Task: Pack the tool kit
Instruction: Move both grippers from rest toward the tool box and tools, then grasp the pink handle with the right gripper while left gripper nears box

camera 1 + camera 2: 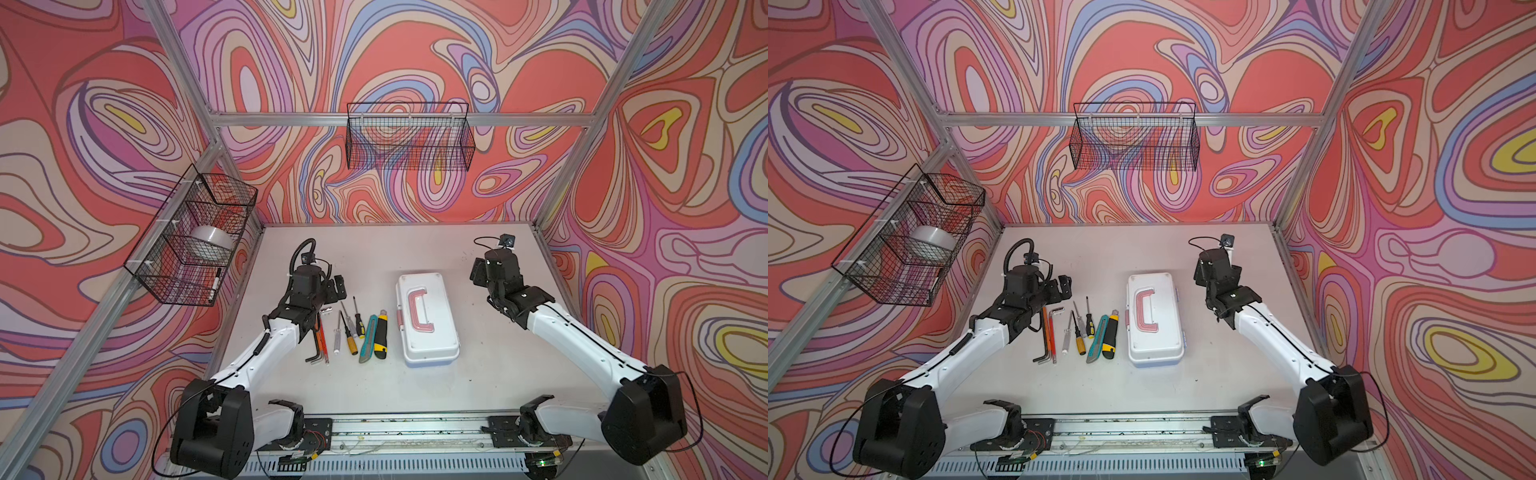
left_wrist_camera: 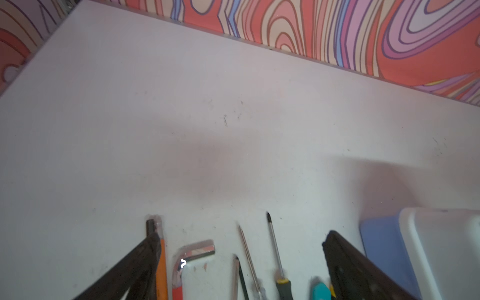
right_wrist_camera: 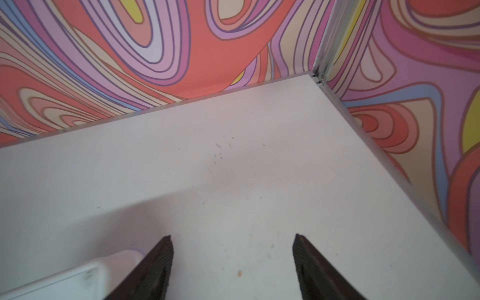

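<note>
The tool kit's white box (image 1: 428, 332) lies shut on the table in both top views, its pink handle (image 1: 419, 311) flat on the lid. To its left the tools lie in a row: hex keys (image 1: 318, 343), screwdrivers (image 1: 349, 328) and two utility knives (image 1: 374, 336). My left gripper (image 2: 241, 235) hangs open just above the far ends of the hex keys (image 2: 197, 250) and screwdrivers (image 2: 275, 249), holding nothing. My right gripper (image 3: 233, 237) stands open over bare table beyond the box's far right corner (image 3: 78, 280).
A black wire basket (image 1: 409, 137) hangs on the back wall. Another basket (image 1: 195, 237) on the left wall holds a white bowl (image 1: 208, 243) and a marker (image 1: 216, 284). A metal rail (image 1: 407, 428) runs along the table's front edge between the arm bases.
</note>
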`<control>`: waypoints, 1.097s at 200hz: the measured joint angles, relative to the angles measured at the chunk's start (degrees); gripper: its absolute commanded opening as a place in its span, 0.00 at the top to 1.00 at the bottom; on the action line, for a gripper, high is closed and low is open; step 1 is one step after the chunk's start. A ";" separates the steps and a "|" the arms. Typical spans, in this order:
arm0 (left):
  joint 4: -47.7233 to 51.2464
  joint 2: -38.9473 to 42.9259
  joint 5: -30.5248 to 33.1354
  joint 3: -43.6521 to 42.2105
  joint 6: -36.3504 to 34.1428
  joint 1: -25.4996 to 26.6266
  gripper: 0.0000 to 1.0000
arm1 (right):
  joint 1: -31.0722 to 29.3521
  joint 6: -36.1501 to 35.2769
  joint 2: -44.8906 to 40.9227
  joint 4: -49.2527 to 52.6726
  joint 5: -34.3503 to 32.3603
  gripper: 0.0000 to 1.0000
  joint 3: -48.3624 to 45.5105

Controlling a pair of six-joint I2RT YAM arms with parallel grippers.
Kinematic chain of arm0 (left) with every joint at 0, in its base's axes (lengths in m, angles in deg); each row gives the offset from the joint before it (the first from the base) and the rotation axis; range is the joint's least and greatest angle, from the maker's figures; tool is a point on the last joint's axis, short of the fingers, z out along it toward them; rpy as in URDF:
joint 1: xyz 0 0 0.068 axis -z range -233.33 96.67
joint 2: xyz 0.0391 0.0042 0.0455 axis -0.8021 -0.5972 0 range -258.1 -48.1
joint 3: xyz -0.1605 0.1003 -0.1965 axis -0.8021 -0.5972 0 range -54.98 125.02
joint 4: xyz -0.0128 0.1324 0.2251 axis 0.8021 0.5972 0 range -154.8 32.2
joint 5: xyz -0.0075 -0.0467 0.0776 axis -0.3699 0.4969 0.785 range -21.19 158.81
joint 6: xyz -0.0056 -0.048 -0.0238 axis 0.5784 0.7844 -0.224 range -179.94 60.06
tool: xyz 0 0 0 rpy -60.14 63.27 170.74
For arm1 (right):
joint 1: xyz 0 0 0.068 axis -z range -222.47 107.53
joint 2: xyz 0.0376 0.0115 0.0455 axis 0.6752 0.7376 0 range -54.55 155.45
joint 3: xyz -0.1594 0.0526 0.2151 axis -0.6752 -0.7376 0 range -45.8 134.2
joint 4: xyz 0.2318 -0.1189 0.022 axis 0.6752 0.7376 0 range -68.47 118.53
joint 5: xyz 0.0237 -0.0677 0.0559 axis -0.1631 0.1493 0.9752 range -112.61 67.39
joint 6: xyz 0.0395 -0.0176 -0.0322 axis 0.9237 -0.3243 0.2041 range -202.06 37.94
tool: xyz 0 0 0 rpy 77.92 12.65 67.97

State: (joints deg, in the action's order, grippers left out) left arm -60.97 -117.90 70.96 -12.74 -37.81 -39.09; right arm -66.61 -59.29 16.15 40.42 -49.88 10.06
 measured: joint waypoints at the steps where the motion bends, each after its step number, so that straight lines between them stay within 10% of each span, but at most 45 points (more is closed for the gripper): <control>1: 0.17 0.02 -0.07 0.02 0.02 0.15 0.04 | -0.17 0.11 -0.15 0.22 0.11 0.31 0.11; 49: 4.94 1.70 -5.44 0.68 2.34 5.01 0.04 | -8.72 6.19 -5.60 11.21 7.65 0.59 5.97; 219: 5.31 1.03 -17.38 -0.90 7.21 8.61 0.05 | -18.69 17.66 9.22 13.62 34.58 0.43 8.61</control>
State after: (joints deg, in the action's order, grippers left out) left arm -55.66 -116.87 53.58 -13.64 -30.60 -30.48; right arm -85.30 -41.63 25.37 54.04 -15.30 18.67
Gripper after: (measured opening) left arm 0.954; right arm 0.572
